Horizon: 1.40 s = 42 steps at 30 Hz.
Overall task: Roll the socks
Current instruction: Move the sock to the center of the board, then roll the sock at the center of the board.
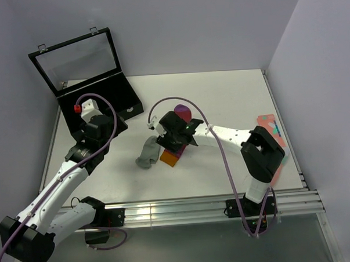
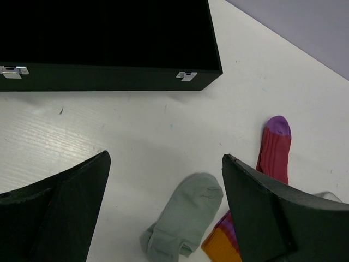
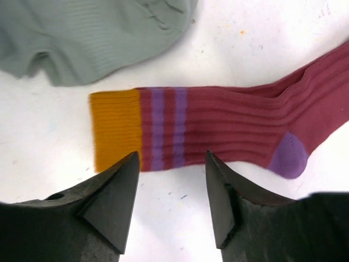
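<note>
Long sock (image 3: 229,125): flat and straight on the worktop (image 1: 237,99), mid-area — laid out, by judgement, for rolling from the cuff.
Grey sock (image 3: 92,38): short, slightly crumpled, just beside the orange cuff.
Right claw (image 3: 170,174): part open, empty, poised over the striped band near the cuff — likely set to pinch that end.
Left claw (image 2: 166,164): spread wide, empty, near the black case (image 2: 109,43), apart from both socks.
Fabric: ribbed knit, purple heel patch; smoother grey knit; limp, apt to unroll.
</note>
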Each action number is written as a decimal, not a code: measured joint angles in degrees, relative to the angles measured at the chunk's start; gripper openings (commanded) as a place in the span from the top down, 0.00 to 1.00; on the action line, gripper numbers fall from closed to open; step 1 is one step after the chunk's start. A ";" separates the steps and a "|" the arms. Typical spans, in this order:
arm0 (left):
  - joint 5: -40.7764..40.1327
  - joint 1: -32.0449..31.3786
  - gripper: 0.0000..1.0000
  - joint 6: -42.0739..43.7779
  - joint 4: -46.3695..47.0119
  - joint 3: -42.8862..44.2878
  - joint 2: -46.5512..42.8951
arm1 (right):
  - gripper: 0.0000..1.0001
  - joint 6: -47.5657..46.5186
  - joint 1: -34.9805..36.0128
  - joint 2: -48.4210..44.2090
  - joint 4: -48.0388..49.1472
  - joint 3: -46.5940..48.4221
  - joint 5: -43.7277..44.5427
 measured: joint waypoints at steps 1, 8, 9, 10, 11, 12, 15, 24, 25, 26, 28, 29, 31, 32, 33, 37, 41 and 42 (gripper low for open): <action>0.07 0.00 0.11 0.00 0.00 0.00 0.15 | 0.43 0.22 0.28 -1.03 0.02 -0.37 0.04; 0.66 0.00 0.10 0.00 0.42 0.00 0.87 | 0.50 2.25 5.75 -2.45 -0.20 -3.78 0.20; 0.74 0.02 0.11 0.00 0.50 0.00 0.92 | 0.50 2.51 6.64 -2.21 -0.24 -4.33 0.26; 0.81 0.04 0.10 0.00 0.59 0.00 0.98 | 0.50 2.73 7.50 -1.97 -0.35 -4.63 0.26; 0.85 0.04 0.10 -0.02 0.74 0.00 1.03 | 0.50 2.95 8.24 -1.70 -0.31 -4.85 0.26; 0.85 0.04 0.11 0.00 0.81 0.00 1.09 | 0.50 3.13 8.70 -1.53 -0.28 -5.01 0.26; 0.87 0.07 0.11 0.00 1.01 0.00 1.14 | 0.50 3.72 9.11 -0.83 -0.04 -5.05 1.05; 1.29 0.24 0.10 0.02 1.20 0.00 1.68 | 0.51 4.42 9.46 2.21 0.37 -5.03 3.17; 1.29 0.28 0.10 0.02 1.20 0.00 1.70 | 0.51 4.50 9.46 2.27 0.37 -5.03 3.23; 1.31 0.33 0.10 0.04 1.22 0.00 1.75 | 0.51 4.63 9.46 2.27 0.37 -5.03 3.30; 1.36 0.44 0.10 0.04 1.22 0.00 1.79 | 0.51 4.85 9.49 2.27 0.39 -4.87 3.43; 1.40 0.52 0.10 0.07 1.25 0.00 1.79 | 0.51 4.98 9.53 2.27 0.46 -4.85 3.52; 1.49 0.66 0.10 0.09 1.25 0.00 1.79 | 0.51 5.07 9.68 2.27 0.44 -4.74 3.76; 1.51 0.72 0.10 0.09 1.25 0.00 1.79 | 0.51 5.07 9.75 2.27 0.42 -4.61 3.87; 1.57 0.79 0.10 0.11 1.27 0.00 1.79 | 0.51 5.09 9.86 2.27 0.44 -4.44 4.07; 2.03 0.92 0.11 0.22 1.57 0.00 1.81 | 0.51 5.29 10.34 2.29 0.59 -3.43 4.59; 2.36 1.09 0.10 0.24 1.81 0.00 1.97 | 0.51 5.51 10.84 3.02 0.85 -2.64 4.76; 2.36 1.16 0.10 0.24 1.99 0.00 2.01 | 0.52 5.51 10.93 3.32 1.03 -2.60 4.76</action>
